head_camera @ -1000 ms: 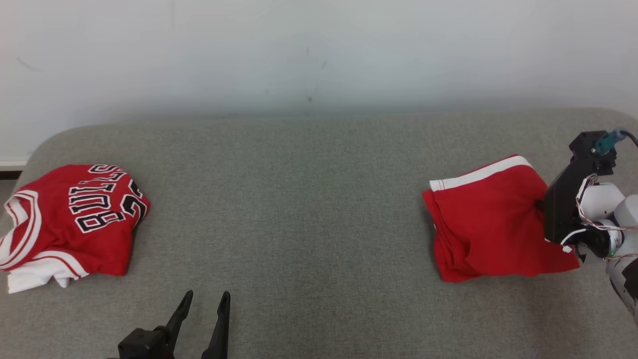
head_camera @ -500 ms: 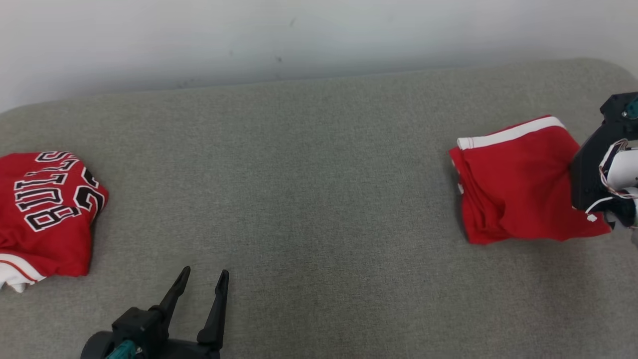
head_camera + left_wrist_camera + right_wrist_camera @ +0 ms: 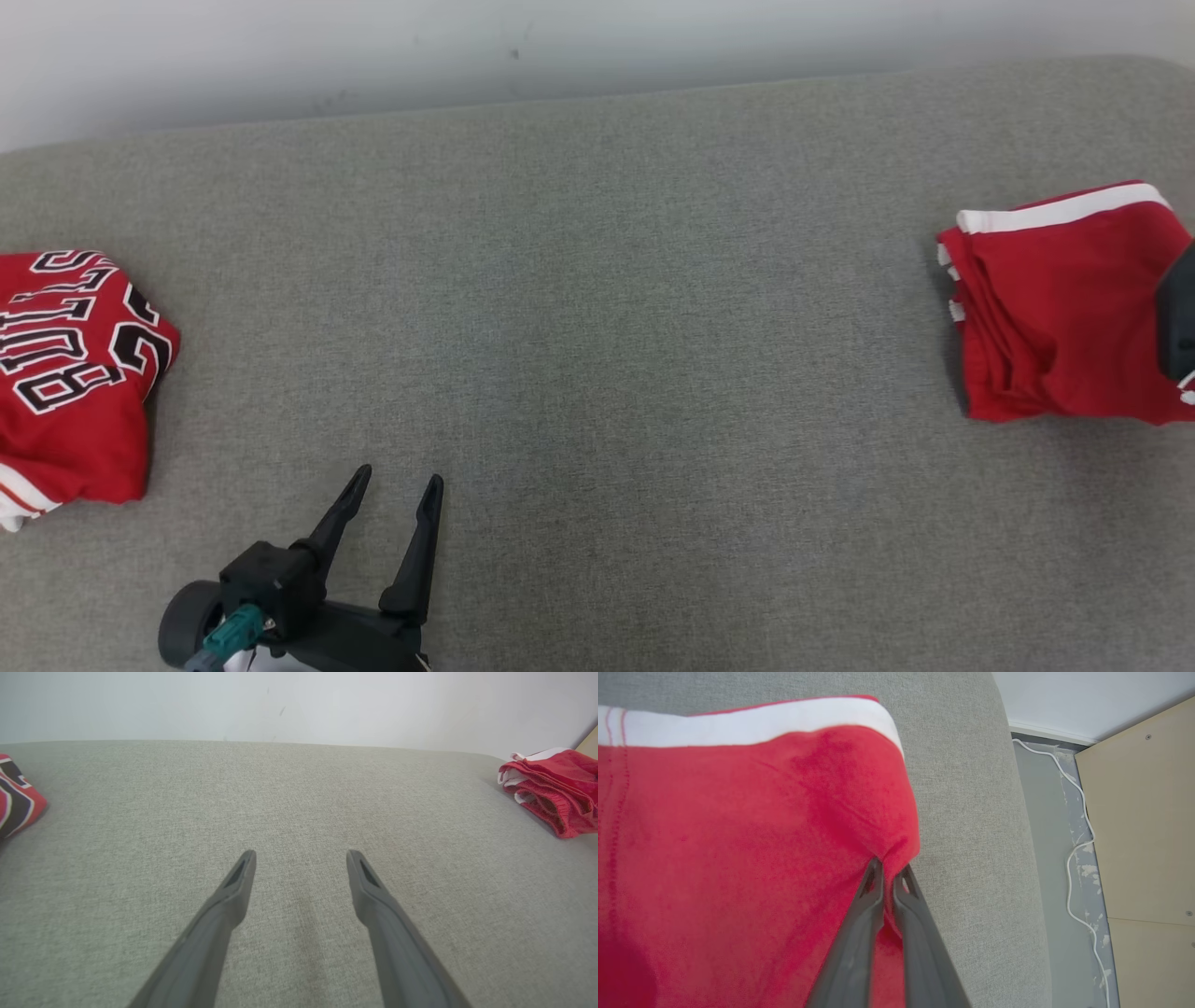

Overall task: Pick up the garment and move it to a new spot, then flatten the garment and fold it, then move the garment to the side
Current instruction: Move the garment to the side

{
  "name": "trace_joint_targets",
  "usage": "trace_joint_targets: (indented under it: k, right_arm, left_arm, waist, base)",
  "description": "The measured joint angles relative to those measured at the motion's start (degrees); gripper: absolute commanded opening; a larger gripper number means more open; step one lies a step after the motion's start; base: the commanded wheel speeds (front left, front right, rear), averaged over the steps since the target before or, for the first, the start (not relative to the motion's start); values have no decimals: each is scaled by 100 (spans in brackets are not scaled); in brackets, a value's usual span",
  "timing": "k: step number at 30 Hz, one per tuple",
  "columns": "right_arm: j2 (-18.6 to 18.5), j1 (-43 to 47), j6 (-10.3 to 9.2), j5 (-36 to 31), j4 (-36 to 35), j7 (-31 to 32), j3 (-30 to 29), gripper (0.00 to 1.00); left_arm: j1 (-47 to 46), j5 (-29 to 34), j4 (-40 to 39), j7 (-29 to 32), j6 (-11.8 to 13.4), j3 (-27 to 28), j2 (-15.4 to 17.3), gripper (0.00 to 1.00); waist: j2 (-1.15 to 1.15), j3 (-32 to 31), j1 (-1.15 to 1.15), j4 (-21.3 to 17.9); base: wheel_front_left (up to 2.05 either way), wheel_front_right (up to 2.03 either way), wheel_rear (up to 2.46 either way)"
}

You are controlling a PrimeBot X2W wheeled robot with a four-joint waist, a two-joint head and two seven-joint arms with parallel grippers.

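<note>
Your table's right edge is just beside the folded red garment, so an overshoot drops it off the side. Your right tool pinches only its side edge, and a drag can peel the fold open. Left tool is spread, well apart.

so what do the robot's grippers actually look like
Left gripper: two long, tapered matte-black fingers on a blocky black base, with a teal plug at its wrist. Right gripper: the same dark grey fingers, each with a slot-shaped cut-out near the tip.
</note>
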Motion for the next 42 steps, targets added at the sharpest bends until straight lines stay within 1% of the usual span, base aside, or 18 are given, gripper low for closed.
trace_joint_targets:
  k: [1, 4, 15, 16, 17, 18, 19, 27, 28, 29, 32, 34, 37, 39, 42]
  right_arm:
    - [-36, -25, -21, -38, 21, -3, 11, 0]
    - [-100, -76, -66, -133, 164, -52, 59, 0]
    - [-102, -108, -243, -313, 572, -93, 227, 0]
    - [-99, -114, -268, -326, 592, -94, 241, 12]
    - [-99, -119, -270, -335, 621, -94, 258, 43]
    - [-94, -125, -270, -376, 650, -94, 279, 79]
    - [-93, -128, -271, -392, 682, -94, 291, 100]
    - [-60, -309, -267, -522, 872, -102, 403, 100]
    - [-71, -309, -240, -523, 887, -130, 409, 100]
    - [-83, -309, -170, -522, 883, -215, 405, 100]
    - [-89, -276, 47, -474, 781, -586, 352, 100]
    - [-55, -141, 122, -332, 694, -859, 227, 100]
    - [15, 132, 191, -54, 643, -1290, -2, 100]
    - [65, 304, 198, 92, 543, -1615, -112, 100]
    - [274, 570, 249, 210, 339, -2083, -196, 100]
  left_arm:
    - [-19, 3, -1, 3, -42, -9, 0, 100]
    - [-86, 5, -12, 9, -42, -20, -2, 100]
    - [-139, 5, -14, 24, -81, 15, 11, 100]
    - [-139, 4, -12, 24, -80, 27, 22, 100]
    - [-139, 4, -12, 24, -78, 41, 35, 100]
    - [-139, 4, -11, 24, -77, 52, 48, 100]
    - [-139, 3, -10, 24, -77, 62, 53, 100]
    - [-140, -47, 145, -2, -35, 122, 24, 100]
    - [-141, -47, 182, -2, -36, 108, -3, 100]
    - [-142, -48, 219, -4, -37, 87, -41, 100]
    - [-144, -71, 314, -46, -38, 33, -131, 100]
    - [-140, -100, 407, -53, -36, 47, -147, 100]
    - [-107, -127, 512, -101, -31, 103, -149, 100]
    - [-63, -152, 583, -122, 16, 183, -147, 100]
    - [146, -241, 653, -172, 76, 315, -123, 100]
  waist:
    - [0, 18, 0, 19]
    - [0, 72, 0, 87]
    - [0, 214, -1, 377]
    - [0, 226, -1, 390]
    - [0, 233, -1, 399]
    - [0, 238, 0, 404]
    - [0, 239, -1, 406]
    - [0, 93, -1, 358]
    - [0, 56, 0, 351]
    - [0, 16, -1, 346]
    - [-1, -124, -1, 339]
    - [-1, -234, -1, 339]
    - [-1, -414, -1, 339]
    - [-1, -546, -1, 337]
    - [-1, -753, -1, 326]
  base:
    - [0, 0, 0]
    - [0, 0, 0]
    - [0, 0, 0]
    - [0, 0, 0]
    - [0, 0, 0]
    - [0, 0, 0]
    - [0, 0, 0]
    - [0, 0, 0]
    - [0, 0, 0]
    - [0, 0, 0]
    - [0, 0, 0]
    - [0, 0, 0]
    - [0, 0, 0]
    - [0, 0, 0]
    - [0, 0, 0]
